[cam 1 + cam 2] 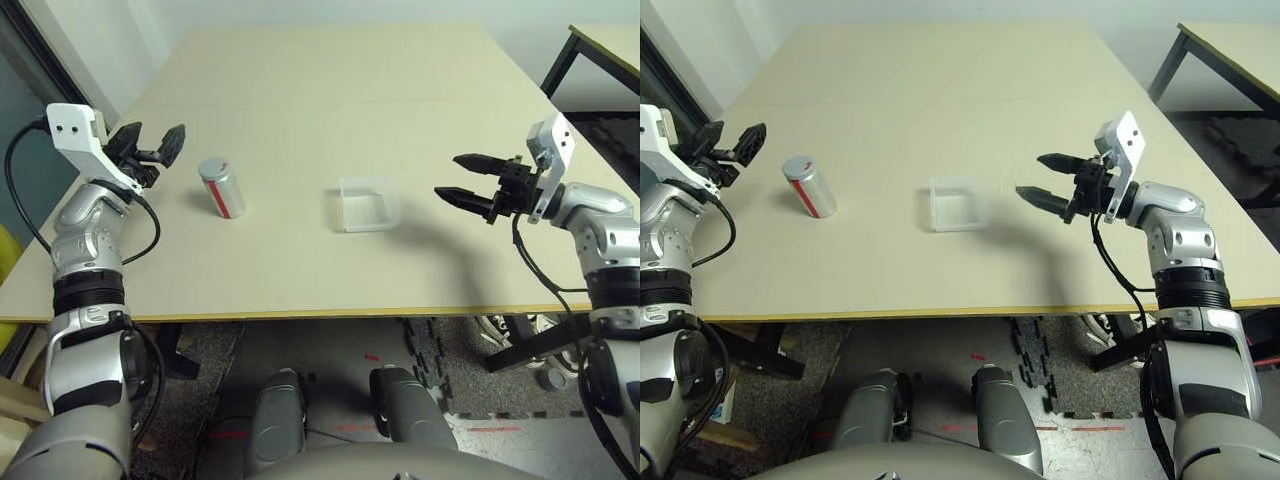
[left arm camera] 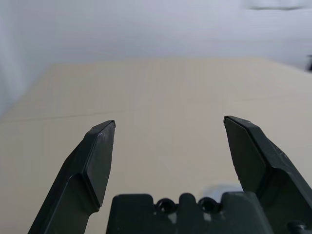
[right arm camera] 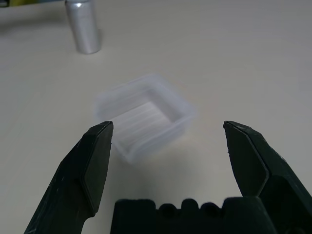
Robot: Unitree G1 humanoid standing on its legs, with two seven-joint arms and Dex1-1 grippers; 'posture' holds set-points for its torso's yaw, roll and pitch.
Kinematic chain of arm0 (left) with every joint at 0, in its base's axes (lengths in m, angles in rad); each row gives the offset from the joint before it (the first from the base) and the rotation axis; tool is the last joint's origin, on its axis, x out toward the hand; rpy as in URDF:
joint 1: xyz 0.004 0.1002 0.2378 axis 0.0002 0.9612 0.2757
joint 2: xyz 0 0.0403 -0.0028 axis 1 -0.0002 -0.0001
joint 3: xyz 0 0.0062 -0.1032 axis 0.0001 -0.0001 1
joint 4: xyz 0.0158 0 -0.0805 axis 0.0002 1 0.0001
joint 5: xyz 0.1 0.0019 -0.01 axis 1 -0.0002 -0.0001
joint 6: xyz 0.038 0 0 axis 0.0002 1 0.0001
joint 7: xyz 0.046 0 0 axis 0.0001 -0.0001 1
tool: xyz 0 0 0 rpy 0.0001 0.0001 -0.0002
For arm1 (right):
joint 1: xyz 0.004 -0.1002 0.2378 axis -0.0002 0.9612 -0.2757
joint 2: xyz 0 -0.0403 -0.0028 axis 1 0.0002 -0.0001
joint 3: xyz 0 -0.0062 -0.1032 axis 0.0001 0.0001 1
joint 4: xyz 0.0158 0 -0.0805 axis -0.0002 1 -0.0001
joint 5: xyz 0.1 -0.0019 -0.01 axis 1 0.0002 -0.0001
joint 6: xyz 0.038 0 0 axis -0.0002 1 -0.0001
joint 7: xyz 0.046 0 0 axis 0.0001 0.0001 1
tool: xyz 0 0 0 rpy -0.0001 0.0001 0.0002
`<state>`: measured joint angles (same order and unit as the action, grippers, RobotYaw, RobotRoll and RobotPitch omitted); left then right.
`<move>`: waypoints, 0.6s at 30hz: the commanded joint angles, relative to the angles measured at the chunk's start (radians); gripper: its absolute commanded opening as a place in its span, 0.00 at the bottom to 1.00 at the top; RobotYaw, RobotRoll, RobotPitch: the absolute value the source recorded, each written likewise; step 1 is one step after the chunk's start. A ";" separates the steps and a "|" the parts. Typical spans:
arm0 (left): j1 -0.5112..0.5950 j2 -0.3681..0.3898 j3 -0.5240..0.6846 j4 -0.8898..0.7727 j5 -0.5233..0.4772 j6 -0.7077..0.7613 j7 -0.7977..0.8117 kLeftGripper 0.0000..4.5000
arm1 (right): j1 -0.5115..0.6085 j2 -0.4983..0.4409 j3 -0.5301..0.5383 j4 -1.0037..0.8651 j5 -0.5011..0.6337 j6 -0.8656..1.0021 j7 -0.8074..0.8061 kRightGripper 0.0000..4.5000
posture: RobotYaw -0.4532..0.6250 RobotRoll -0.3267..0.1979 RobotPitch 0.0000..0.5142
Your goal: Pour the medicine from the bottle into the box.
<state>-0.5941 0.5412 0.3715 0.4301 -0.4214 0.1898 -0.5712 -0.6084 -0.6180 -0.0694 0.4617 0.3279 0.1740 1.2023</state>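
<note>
The bottle (image 1: pixel 222 189) stands on the surface (image 1: pixel 290 275), just to the right of the left hand (image 2: pixel 169 120) and nearer the robot's body. The box (image 1: pixel 368 206) sits on it too, between the bottle and the right hand (image 1: pixel 446 175).

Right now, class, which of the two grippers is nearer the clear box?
The right gripper, right of the box; the bottle stands between box and left gripper.
</note>
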 commanded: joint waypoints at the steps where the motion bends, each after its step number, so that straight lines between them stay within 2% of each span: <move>1: 0.045 -0.039 -0.020 -0.129 -0.016 0.057 0.045 0.99 | 0.000 0.000 0.024 -0.002 -0.018 -0.005 0.009 1.00 | 0.31 0.62 0.16; 9: 0.188 -0.192 -0.056 -0.412 0.014 0.112 0.242 0.99 | -0.007 0.013 0.036 0.026 -0.029 -0.017 0.011 1.00 | 0.31 0.62 0.17; 18: 0.360 -0.282 -0.120 -0.576 0.076 0.109 0.356 0.99 | -0.001 0.021 0.036 0.038 -0.040 -0.026 0.007 1.00 | 0.31 0.62 0.18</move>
<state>-0.2483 0.2633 0.2586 -0.1175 -0.3582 0.2880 -0.2330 -0.6113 -0.6038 -0.0441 0.4862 0.2941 0.1571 1.2063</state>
